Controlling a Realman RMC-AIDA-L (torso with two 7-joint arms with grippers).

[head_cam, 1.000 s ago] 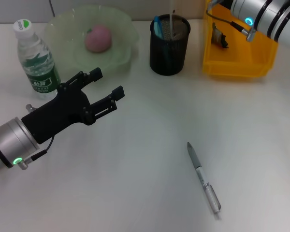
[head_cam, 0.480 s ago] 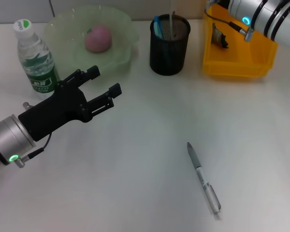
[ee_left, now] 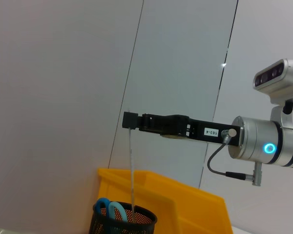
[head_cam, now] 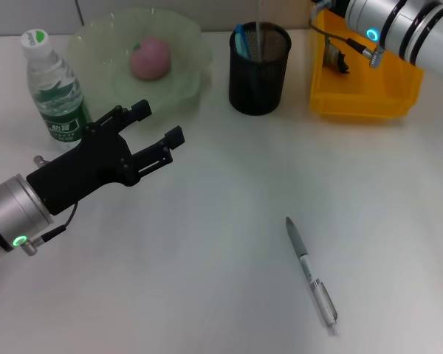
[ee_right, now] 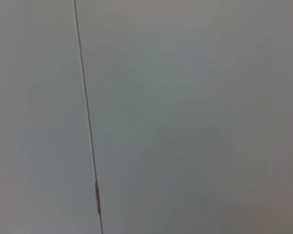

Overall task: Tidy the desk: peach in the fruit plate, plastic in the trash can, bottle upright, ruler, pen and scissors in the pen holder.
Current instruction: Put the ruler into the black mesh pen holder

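Now, L to R: your left claw (head_cam: 156, 125) hovers open and empty nr the bottle (head_cam: 53, 87). Right claw (ee_left: 131, 120) pinches the ruler (ee_left: 132, 171) vertical above the pen holder (head_cam: 259, 68), prob so it drops in; pen (head_cam: 311, 271) lies on tabletop (head_cam: 207, 280).

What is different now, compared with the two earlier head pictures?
The left gripper, open, drew back slightly toward the robot's left, then stopped beside the upright plastic bottle. The right gripper holds a thin clear ruler hanging into the black mesh pen holder; its arm shifted slightly left. The silver pen and the pink peach stayed put.
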